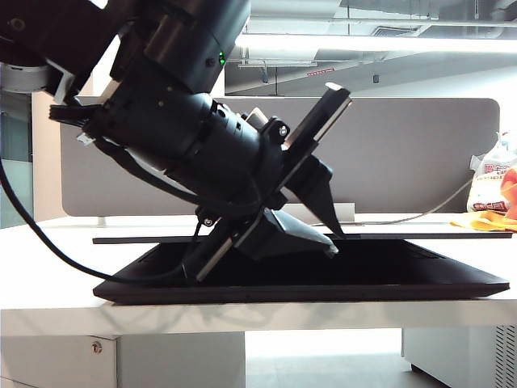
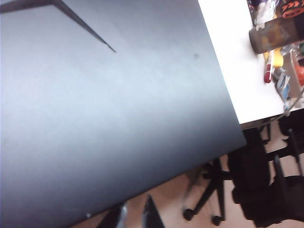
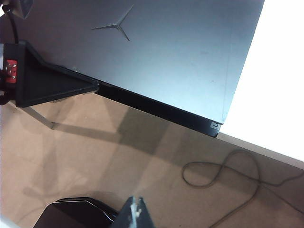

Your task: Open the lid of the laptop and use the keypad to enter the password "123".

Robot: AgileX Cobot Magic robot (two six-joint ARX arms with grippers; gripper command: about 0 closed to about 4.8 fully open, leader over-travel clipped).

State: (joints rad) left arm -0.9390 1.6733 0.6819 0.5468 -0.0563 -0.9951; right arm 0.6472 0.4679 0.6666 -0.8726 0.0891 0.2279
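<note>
laptop (image 1: 452, 283): flat on the white worktop (image 1: 48, 242), front edge at the worktop's brink | lid (image 1: 420, 236): raised a crack above the base | left gripper (image 1: 333, 242): low over the middle, tips at the gap, jaws narrow, grip unclear | right gripper (image 3: 135, 213): off the laptop's edge, above bare floor, jaws shut on nothing.

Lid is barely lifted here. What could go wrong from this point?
1. The left end effector meets the thin matte black-navy lid only at its front edge; the lid could slip free and drop shut.
2. The slim black laptop sits at the white table's front edge, and the right end effector hovers above, bracing nothing; lifting might drag it off.
</note>
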